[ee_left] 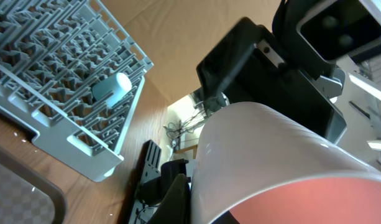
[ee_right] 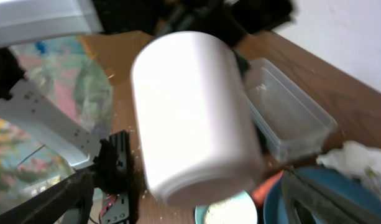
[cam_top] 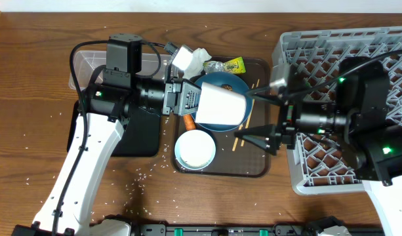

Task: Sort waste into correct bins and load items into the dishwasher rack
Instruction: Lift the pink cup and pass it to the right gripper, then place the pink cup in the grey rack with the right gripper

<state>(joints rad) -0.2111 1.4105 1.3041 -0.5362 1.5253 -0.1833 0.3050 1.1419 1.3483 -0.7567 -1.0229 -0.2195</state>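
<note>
My left gripper is shut on the small pink cup, pale outside and pink inside. It holds the cup on its side above the dark-blue plate. The cup fills the left wrist view and the right wrist view. My right gripper is open and empty, pointing left at the cup from just outside the grey dishwasher rack. The white bowl holds rice. The carrot lies beside the plate. The small blue cup lies in the rack. The chopsticks lie under my right gripper.
The plate, bowl and chopsticks sit on a brown serving tray. White tissue and a yellow-green wrapper lie at its far edge. The clear tub and black tray are at the left. Rice grains dot the table.
</note>
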